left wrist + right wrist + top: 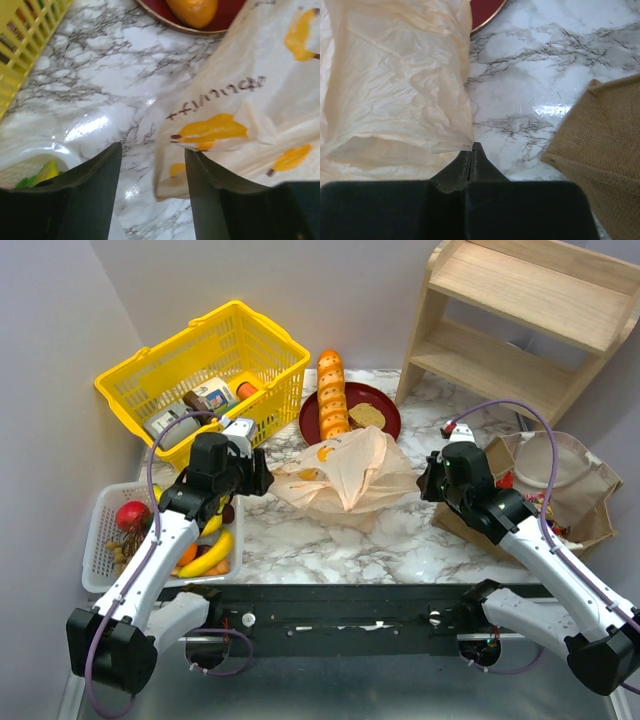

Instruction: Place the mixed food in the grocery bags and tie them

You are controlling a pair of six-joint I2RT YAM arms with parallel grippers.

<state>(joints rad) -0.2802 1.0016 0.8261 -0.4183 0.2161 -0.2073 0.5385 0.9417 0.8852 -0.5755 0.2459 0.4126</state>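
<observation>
The thin, crinkly tan plastic bag (345,475) lies mid-frame on the marble bench (400,540). The left hand (152,152), fingers apart, is at its left edge. The right hand (472,150), pressed together, meets its right edge; I can't tell whether it pinches any film.

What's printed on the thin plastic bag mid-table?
The thin translucent tan plastic bag carries orange-yellow blotches and dark lettering; left wrist view shows it best.

One plastic bag (360,465), one brown bag (595,512), one basket (270,360), one tray (100,512).
</observation>
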